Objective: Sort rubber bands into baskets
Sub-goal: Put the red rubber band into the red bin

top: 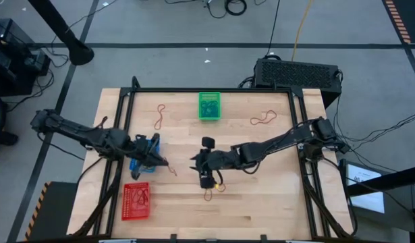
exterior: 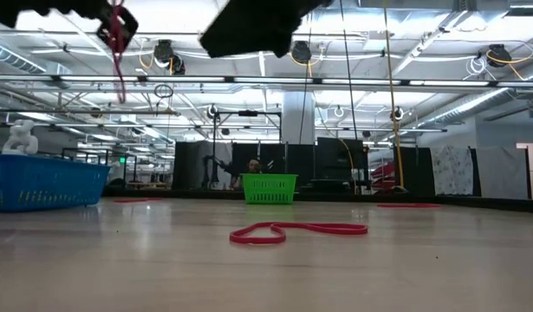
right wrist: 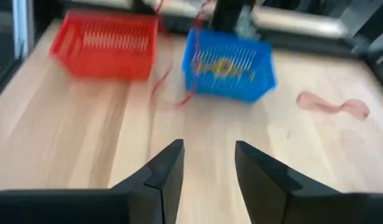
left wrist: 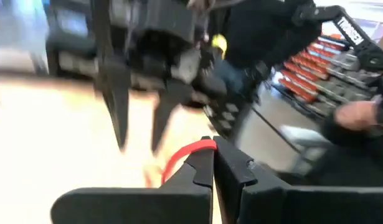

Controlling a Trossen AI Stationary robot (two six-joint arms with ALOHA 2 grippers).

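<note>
— Wooden table, big hall behind. Where's the red band?
— Pinched in the left gripper beside the blue basket.
— And the right gripper?
— Fingers apart, holding nothing, mid-table.

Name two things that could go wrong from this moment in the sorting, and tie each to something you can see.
1. The left gripper pinches only an end of a red band, so it may slip out before reaching the red basket.
2. The dangling band hangs beside the blue basket and could snag on its mesh or drop in there.
</note>
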